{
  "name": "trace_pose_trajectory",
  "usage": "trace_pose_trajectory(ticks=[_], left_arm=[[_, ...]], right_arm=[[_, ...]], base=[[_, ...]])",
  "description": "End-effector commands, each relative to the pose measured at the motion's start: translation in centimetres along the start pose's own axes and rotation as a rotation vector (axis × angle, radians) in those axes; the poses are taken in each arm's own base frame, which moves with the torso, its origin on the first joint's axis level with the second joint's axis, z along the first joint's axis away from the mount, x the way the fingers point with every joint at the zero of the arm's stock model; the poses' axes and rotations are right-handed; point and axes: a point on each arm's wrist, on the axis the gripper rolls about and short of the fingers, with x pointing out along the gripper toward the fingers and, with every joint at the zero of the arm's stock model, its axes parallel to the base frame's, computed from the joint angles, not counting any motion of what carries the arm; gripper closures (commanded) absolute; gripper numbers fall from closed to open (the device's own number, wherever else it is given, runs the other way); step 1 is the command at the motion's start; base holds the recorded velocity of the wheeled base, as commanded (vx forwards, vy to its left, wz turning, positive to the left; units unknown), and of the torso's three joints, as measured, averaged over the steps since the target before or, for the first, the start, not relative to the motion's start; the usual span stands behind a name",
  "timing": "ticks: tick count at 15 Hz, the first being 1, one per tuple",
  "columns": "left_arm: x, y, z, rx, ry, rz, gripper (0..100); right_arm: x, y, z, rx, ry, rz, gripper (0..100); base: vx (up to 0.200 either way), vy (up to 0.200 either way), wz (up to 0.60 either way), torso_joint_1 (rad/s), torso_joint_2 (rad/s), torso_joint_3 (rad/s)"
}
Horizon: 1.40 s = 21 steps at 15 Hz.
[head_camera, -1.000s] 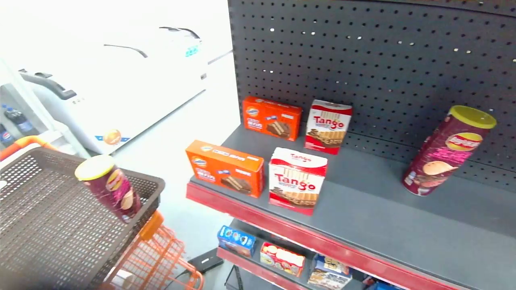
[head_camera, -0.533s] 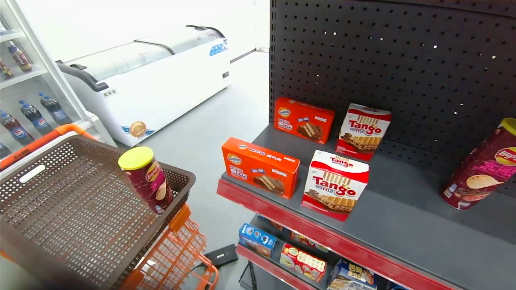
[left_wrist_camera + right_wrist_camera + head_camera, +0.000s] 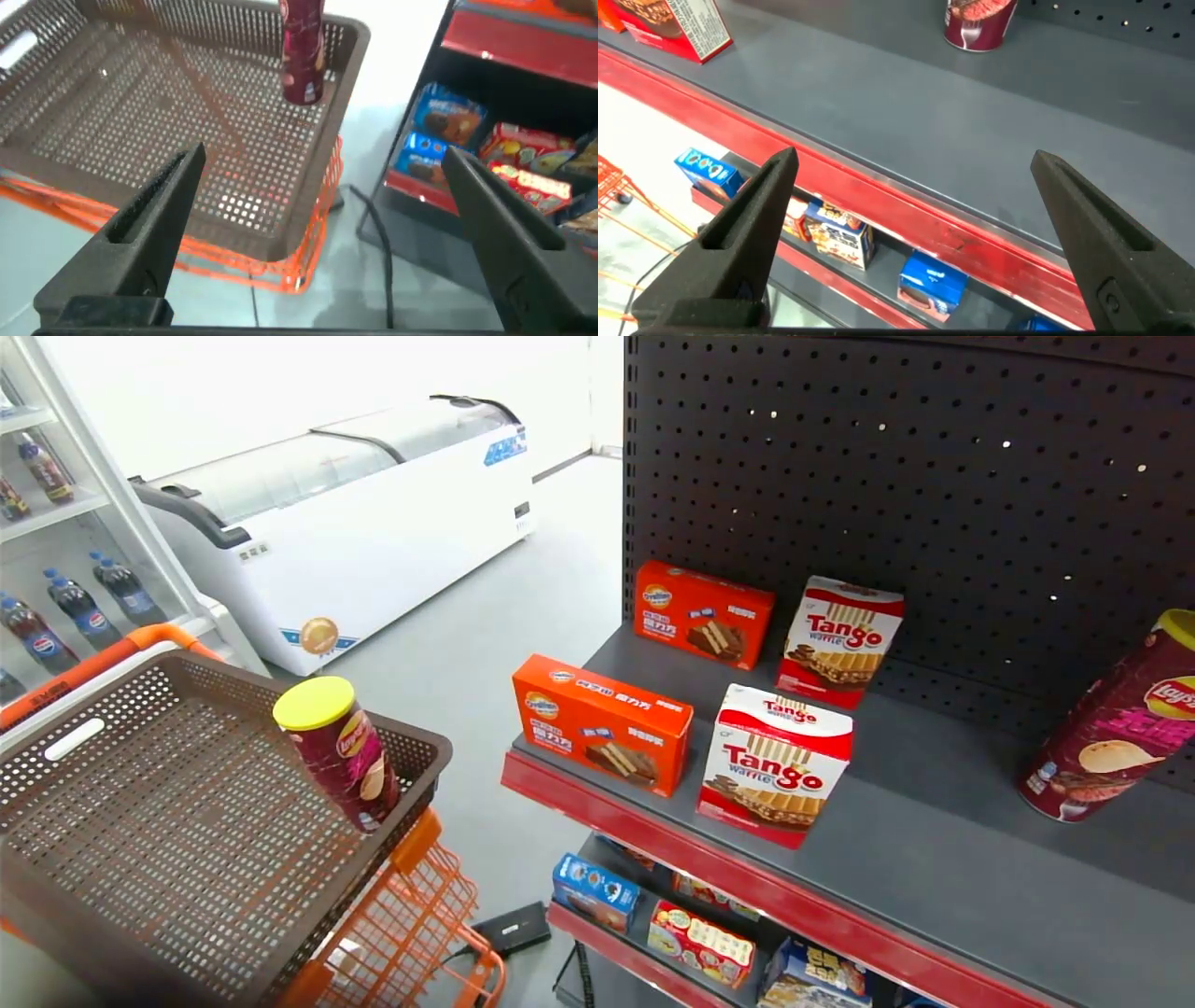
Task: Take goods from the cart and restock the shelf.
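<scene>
Four boxes (image 3: 602,723) on grey shelf (image 3: 934,840); freezer (image 3: 373,532) bhd cart (image 3: 411,905).

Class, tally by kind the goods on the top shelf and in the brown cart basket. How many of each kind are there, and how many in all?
Orange boxes: 2
Red-and-white wafer boxes: 2
Chip cans: 2, one on the shelf at, one in the basket at
Total: 6
</scene>
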Motion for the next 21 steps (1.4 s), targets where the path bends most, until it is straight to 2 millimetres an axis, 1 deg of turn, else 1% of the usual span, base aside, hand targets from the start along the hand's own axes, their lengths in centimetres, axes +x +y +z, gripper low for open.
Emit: trace_pose_trajectory(ticks=[1, 2, 3, 4, 6, 8, 9, 10, 11, 13, 14, 15, 16, 17, 19, 21], left_arm=[[6.0, 0.5, 1.5, -0.016, 0.217, 0.041, 0], [7.5, 0.8, 1.4, -0.023, 0.263, 0.056, 0], [8.3, 1.1, 1.3, -0.024, 0.282, 0.071, 0], [11.0, 1.5, 1.4, -0.031, 0.295, 0.081, 0], [14.5, 1.6, 1.0, -0.03, 0.248, 0.055, 0], [18.0, 1.7, -0.2, -0.017, 0.215, 0.043, 0], [19.4, 1.8, -0.5, -0.02, 0.191, 0.043, 0], [20.4, 1.7, -0.9, -0.019, 0.186, 0.038, 0], [21.9, 1.7, -1.5, -0.015, 0.161, 0.033, 0], [24.1, 1.8, -2.5, -0.009, 0.138, 0.035, 0], [24.9, 1.9, -2.7, -0.01, 0.125, 0.037, 0], [25.9, 2.0, -2.7, -0.012, 0.1, 0.039, 0], [28.2, 2.1, -2.4, -0.008, 0.036, 0.037, 0], [29.6, 1.9, -2.1, 0.0, -0.003, 0.031, 0], [31.6, 2.0, -1.9, 0.002, -0.036, 0.031, 0], [32.8, 2.0, -2.2, 0.005, -0.049, 0.03, 0]], right_arm=[[0.0, 0.0, 0.0, 0.0, -0.001, 0.001, 0], [0.0, 0.0, 0.0, 0.0, -0.001, 0.001, 0], [0.0, 0.0, 0.0, 0.0, -0.001, 0.001, 0], [0.0, 0.0, 0.0, 0.0, -0.001, 0.001, 0], [0.0, 0.0, 0.0, 0.0, -0.001, 0.001, 0], [0.0, 0.0, 0.0, 0.0, -0.001, 0.001, 0], [0.0, 0.0, 0.0, 0.0, -0.001, 0.001, 0], [0.0, 0.0, 0.0, 0.0, -0.001, 0.001, 0], [0.0, 0.0, 0.0, 0.0, -0.001, 0.001, 0], [0.0, 0.0, 0.0, 0.0, -0.001, 0.001, 0], [0.0, 0.0, 0.0, 0.0, -0.001, 0.001, 0], [0.0, 0.0, 0.0, 0.0, -0.001, 0.001, 0], [0.0, 0.0, 0.0, 0.0, -0.001, 0.001, 0], [0.0, 0.0, 0.0, -0.002, -0.001, 0.001, 0], [0.0, 0.0, 0.0, 0.0, -0.001, 0.001, 0], [0.0, 0.0, 0.0, 0.0, -0.001, 0.001, 0]], base=[[0.0, 0.0, 0.0, 0.0, 0.0, 0.0], [0.0, 0.0, 0.0, 0.0, 0.0, 0.0], [0.0, 0.0, 0.0, 0.0, 0.0, 0.0], [0.0, 0.0, 0.0, 0.0, 0.0, 0.0], [0.0, 0.0, 0.0, 0.0, 0.0, 0.0], [0.0, 0.0, 0.0, 0.0, 0.0, 0.0], [0.0, 0.0, 0.0, 0.0, 0.0, 0.0], [0.0, 0.0, 0.0, 0.0, 0.0, 0.0], [0.0, 0.0, 0.0, 0.0, 0.0, 0.0], [0.0, 0.0, 0.0, 0.0, 0.0, 0.0], [0.0, 0.0, 0.0, 0.0, 0.0, 0.0], [0.0, 0.0, 0.0, 0.0, 0.0, 0.0], [0.0, 0.0, 0.0, 0.0, 0.0, 0.0], [0.0, 0.0, 0.0, 0.0, 0.0, 0.0], [0.0, 0.0, 0.0, 0.0, 0.0, 0.0], [0.0, 0.0, 0.0, 0.0, 0.0, 0.0]])
